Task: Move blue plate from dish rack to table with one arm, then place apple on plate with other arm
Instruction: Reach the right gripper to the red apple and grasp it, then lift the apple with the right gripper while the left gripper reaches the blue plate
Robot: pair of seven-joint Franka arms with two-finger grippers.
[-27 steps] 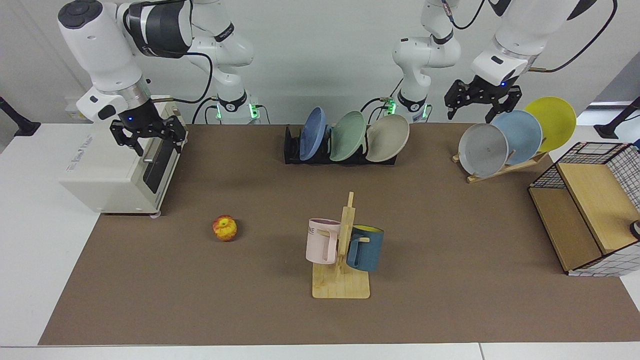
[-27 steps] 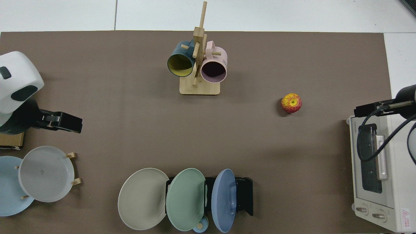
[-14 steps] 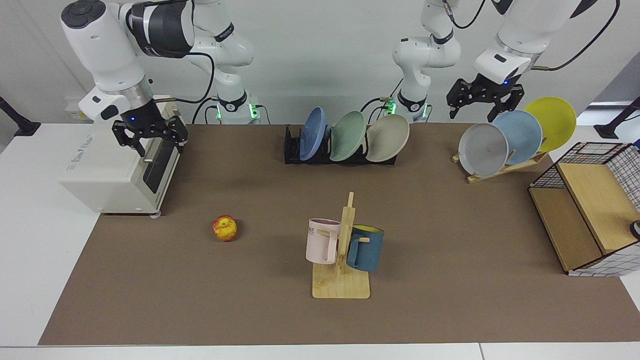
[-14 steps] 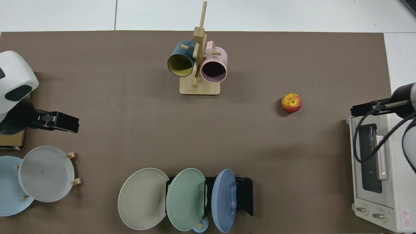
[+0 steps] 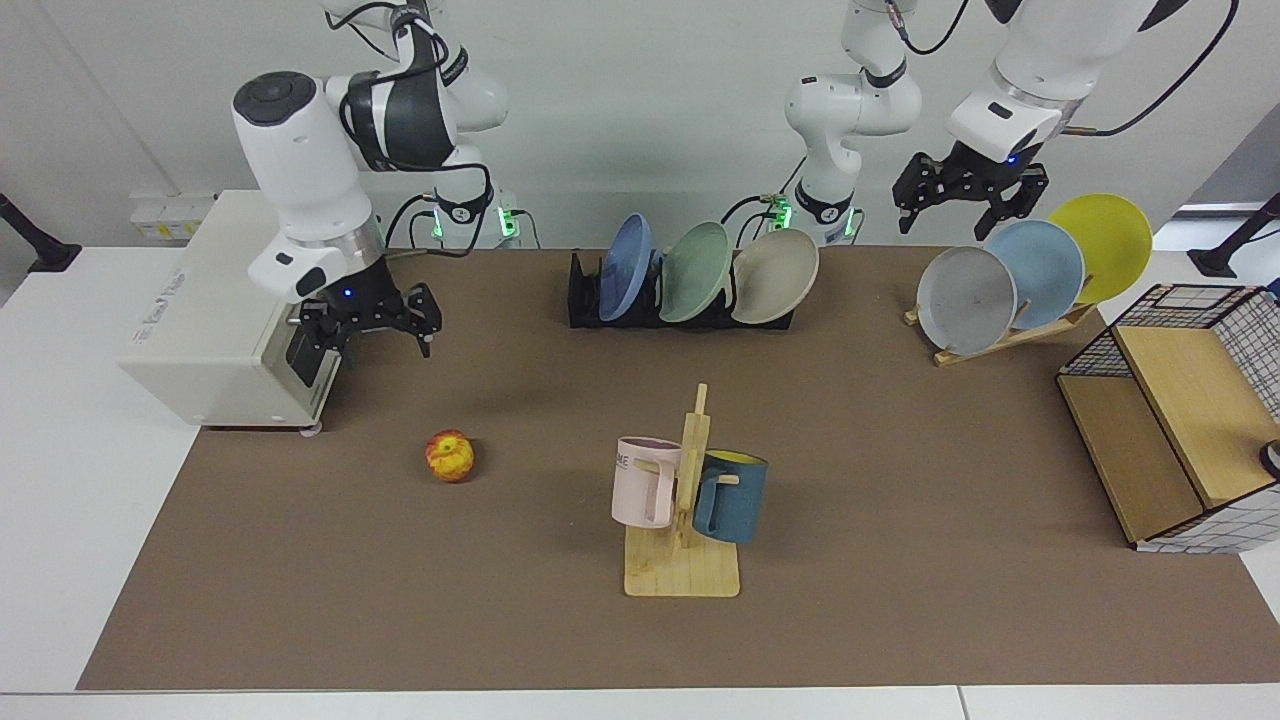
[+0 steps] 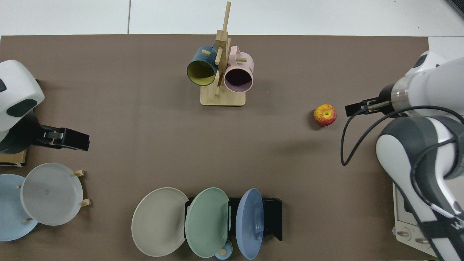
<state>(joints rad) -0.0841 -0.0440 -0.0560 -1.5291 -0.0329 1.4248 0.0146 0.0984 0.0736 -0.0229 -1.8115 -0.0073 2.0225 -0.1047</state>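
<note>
- Standing upright in the end slot of the dish rack (image 5: 680, 305), the blue plate (image 5: 625, 266) is untouched; the apple (image 5: 450, 456) lies alone on the surface (image 5: 900, 480)
- Right end effector (image 5: 372, 325), fingers spread and empty, has swung off the toaster oven (image 5: 215, 330) toward the apple
- Left end effector (image 5: 968, 195), also spread and empty, hangs above the wooden plate rack (image 5: 1000, 340), barely shifted since a second ago

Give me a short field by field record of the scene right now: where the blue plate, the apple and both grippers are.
blue plate: upright in an end slot of the dish rack
apple: on the table, nothing touching it
right gripper: open, above the table beside the white oven
left gripper: open, above the wooden plate rack
task: plate not yet moved
</note>
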